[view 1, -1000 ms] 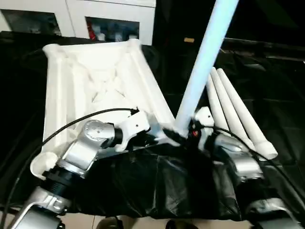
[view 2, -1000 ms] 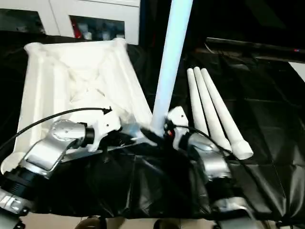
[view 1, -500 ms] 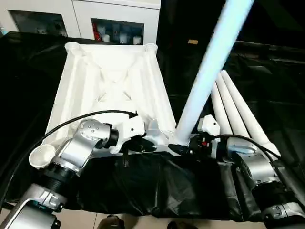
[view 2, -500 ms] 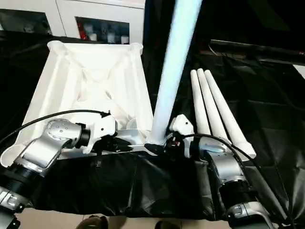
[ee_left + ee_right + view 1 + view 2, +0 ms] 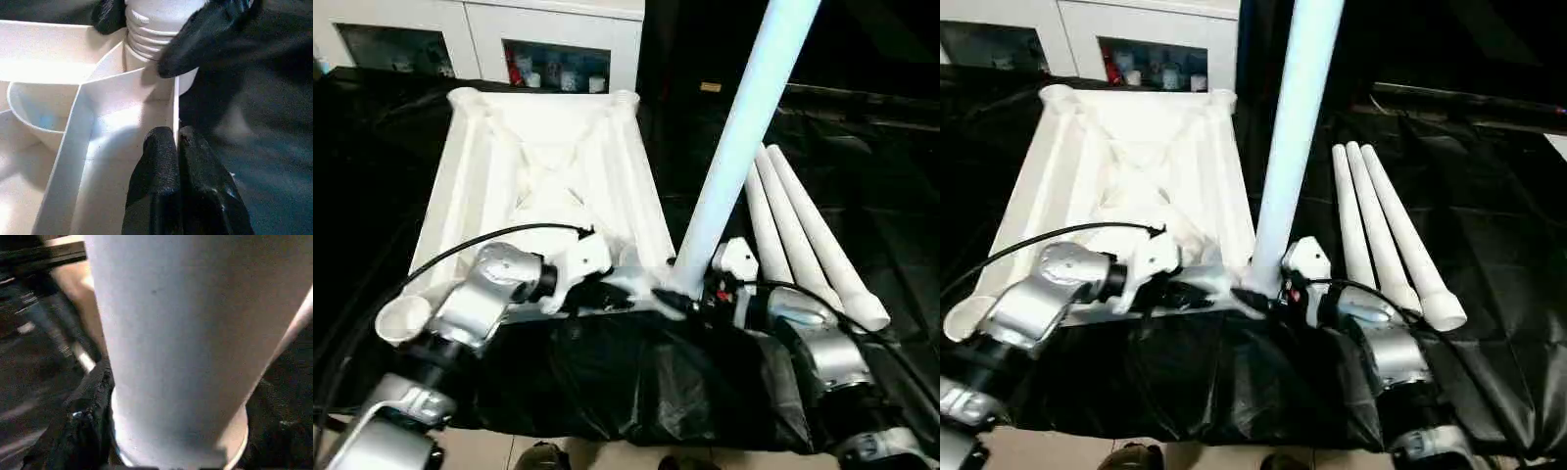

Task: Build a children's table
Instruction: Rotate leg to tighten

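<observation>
The white table top [image 5: 538,176] lies upside down on black cloth, ribs facing up. One white leg [image 5: 734,147] stands nearly upright in the near right corner socket, and its threaded end [image 5: 151,29] shows just above the socket. My left gripper [image 5: 175,133] is shut on the thin near rim of the top, right beside that socket. My right gripper [image 5: 693,294] is at the leg's base, its black fingers [image 5: 205,34] lying against both sides of the leg. In the right wrist view the leg [image 5: 186,342] is very close.
Three more white legs [image 5: 803,235] lie side by side on the cloth to the right of the top. An open corner socket [image 5: 403,318] sits at the near left. White cabinets [image 5: 558,59] stand behind. The cloth [image 5: 656,382] hangs over the near edge.
The standing leg has come more upright in its socket. My right gripper's fingers have drawn in around the leg's base. The left gripper has kept its hold on the rim.
</observation>
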Robot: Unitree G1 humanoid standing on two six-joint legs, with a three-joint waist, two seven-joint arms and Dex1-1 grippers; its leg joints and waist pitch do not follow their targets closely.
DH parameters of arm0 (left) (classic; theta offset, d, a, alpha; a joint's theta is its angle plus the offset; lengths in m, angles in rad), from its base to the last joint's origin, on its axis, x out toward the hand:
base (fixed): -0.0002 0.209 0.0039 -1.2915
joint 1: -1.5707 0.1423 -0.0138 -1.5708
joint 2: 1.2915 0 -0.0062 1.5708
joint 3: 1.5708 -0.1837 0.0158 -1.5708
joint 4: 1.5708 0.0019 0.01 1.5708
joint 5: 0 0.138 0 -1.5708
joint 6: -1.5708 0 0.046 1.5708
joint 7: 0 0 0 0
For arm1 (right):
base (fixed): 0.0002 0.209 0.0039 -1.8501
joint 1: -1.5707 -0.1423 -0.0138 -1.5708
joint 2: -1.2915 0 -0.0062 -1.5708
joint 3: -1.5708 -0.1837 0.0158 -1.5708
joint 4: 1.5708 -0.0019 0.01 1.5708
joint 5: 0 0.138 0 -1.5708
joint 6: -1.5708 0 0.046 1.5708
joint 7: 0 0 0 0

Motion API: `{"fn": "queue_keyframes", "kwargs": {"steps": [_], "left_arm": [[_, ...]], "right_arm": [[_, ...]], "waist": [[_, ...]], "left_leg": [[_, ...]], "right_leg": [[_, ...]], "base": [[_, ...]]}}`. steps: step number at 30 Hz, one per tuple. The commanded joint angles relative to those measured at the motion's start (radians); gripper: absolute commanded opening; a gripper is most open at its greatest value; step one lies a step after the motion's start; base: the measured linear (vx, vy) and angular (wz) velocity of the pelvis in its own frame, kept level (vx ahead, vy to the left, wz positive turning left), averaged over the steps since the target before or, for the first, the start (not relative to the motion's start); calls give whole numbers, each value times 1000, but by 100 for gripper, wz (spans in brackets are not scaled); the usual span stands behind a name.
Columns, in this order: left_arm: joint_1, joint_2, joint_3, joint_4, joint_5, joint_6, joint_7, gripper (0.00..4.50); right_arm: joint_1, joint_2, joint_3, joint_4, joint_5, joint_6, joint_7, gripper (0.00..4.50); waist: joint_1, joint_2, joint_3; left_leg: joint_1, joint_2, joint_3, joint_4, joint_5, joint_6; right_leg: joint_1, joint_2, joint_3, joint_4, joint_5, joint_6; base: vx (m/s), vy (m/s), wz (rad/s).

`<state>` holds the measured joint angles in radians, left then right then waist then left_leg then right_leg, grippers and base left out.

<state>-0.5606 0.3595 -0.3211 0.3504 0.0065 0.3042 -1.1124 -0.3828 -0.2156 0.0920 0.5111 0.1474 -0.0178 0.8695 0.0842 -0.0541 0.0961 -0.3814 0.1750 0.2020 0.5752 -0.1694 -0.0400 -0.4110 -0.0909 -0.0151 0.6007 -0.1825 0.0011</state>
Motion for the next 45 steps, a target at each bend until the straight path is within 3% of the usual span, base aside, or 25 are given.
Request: {"fn": "queue_keyframes", "kwargs": {"steps": [1,3,5,8,11,12,16,19,20,21,22,23,27,30,32,35,36,38,40,41,43,44,45], "left_arm": [[-34,-124,-2,7,-18,33,136,0],[-46,-159,1,24,-5,41,188,0],[-65,-219,13,54,15,57,287,0],[-68,-233,17,60,22,63,311,0],[-59,-236,4,58,42,46,320,0],[-51,-230,-2,50,47,42,312,0],[-31,-196,-7,27,46,9,259,0],[0,-127,-17,-11,21,-43,147,0],[6,-114,-17,-20,15,-45,127,0],[8,-109,-17,-23,13,-45,118,0],[8,-109,-17,-23,13,-45,118,0],[19,-77,-19,-39,-1,-50,68,0],[32,-18,-21,-47,-14,-76,-24,0],[34,7,-19,-42,-24,-90,-65,0],[33,24,-20,-39,-31,-97,-93,0],[26,40,-15,-26,-32,-104,-122,0],[25,43,-15,-26,-34,-105,-127,0],[20,53,-16,-19,-39,-110,-144,0],[16,60,-17,-14,-42,-113,-157,0],[12,64,-17,-6,-40,-119,-165,0],[10,66,-17,0,-39,-123,-170,0],[7,69,-18,6,-40,-126,-179,0],[7,69,-18,6,-40,-126,-179,0]], "right_arm": [[-6,94,58,82,-48,30,-111,276],[-23,126,48,111,-65,37,-189,275],[-69,181,22,182,-94,64,-368,275],[-83,197,14,201,-100,75,-416,275],[-96,222,7,207,-88,60,-417,310],[-97,230,4,202,-81,49,-405,345],[-94,226,-8,185,-61,39,-350,373],[-73,166,18,133,-54,15,-242,396],[-65,150,27,120,-49,13,-210,396],[-63,143,31,114,-47,13,-197,396],[-63,143,31,114,-47,13,-197,396],[-42,99,49,78,-32,12,-103,396],[4,2,83,-1,-1,17,92,396],[20,-43,94,-33,7,25,178,396],[27,-72,101,-46,8,25,231,365],[27,-106,112,-50,12,32,286,351],[28,-112,114,-53,15,34,294,326],[29,-127,120,-63,24,40,318,322],[28,-136,123,-70,30,47,333,309],[29,-142,125,-77,34,50,346,294],[30,-145,126,-80,35,52,354,283],[31,-148,127,-84,33,55,366,282],[31,-148,127,-84,33,55,366,277]], "waist": [[-8,4,-52],[-10,6,-50],[-18,5,-52],[-25,6,-55],[-29,6,-57],[-28,9,-58],[-28,14,-61],[-28,14,-63],[-29,21,-69],[-29,21,-69],[-27,19,-69],[-25,20,-72],[-16,18,-80],[-11,17,-82],[-9,12,-80],[-1,15,-75],[0,15,-76],[4,21,-73],[4,18,-76],[5,23,-75],[5,19,-77],[6,24,-77],[5,22,-77]], "left_leg": [[29,54,-25,-83,-336,-15],[29,51,-31,-86,-368,-24],[26,51,-32,-88,-366,-30],[25,49,-34,-88,-375,-22],[21,48,-33,-89,-372,-13],[22,50,-32,-89,-371,-8],[17,50,-32,-90,-354,-1],[11,49,-31,-89,-342,11],[13,51,-29,-86,-302,21],[13,51,-29,-86,-302,21],[17,51,-23,-82,-282,34],[18,51,-23,-81,-274,38],[16,50,-19,-68,-167,85],[17,50,-16,-63,-128,113],[18,51,-16,-63,-137,115],[23,54,-15,-66,-185,96],[23,54,-15,-66,-188,92],[24,56,-17,-69,-198,81],[25,55,-15,-68,-197,75],[25,55,-17,-68,-194,74],[23,54,-16,-67,-183,76],[22,54,-18,-67,-179,76],[22,53,-17,-66,-179,77]], "right_leg": [[23,-52,30,-81,-346,-202],[19,-55,29,-92,-442,-165],[18,-53,29,-93,-445,-154],[18,-54,27,-100,-467,-126],[18,-51,27,-99,-445,-127],[16,-51,28,-100,-430,-128],[21,-50,27,-93,-374,-143],[27,-49,27,-91,-341,-147],[28,-48,28,-82,-271,-168],[28,-48,28,-82,-271,-168],[27,-45,28,-80,-232,-191],[30,-46,28,-78,-220,-196],[41,-41,23,-56,-51,-246],[43,-41,22,-48,20,-272],[44,-42,22,-50,2,-278],[39,-45,24,-59,-97,-268],[39,-46,24,-59,-105,-265],[36,-47,25,-61,-132,-258],[37,-44,24,-59,-122,-258],[38,-45,24,-58,-114,-260],[39,-44,23,-56,-95,-261],[40,-45,23,-54,-86,-264],[40,-44,22,-55,-83,-265]], "base": [[0,0,0],[0,0,0],[0,0,0],[0,0,0],[0,0,0],[0,0,0],[0,0,0],[0,0,0],[0,0,0],[0,0,0],[0,0,0],[0,0,0],[0,0,0],[0,0,0],[0,0,0],[0,0,0],[0,0,0],[0,0,0],[0,0,0],[0,0,0],[0,0,0],[0,0,0],[0,0,0]]}}
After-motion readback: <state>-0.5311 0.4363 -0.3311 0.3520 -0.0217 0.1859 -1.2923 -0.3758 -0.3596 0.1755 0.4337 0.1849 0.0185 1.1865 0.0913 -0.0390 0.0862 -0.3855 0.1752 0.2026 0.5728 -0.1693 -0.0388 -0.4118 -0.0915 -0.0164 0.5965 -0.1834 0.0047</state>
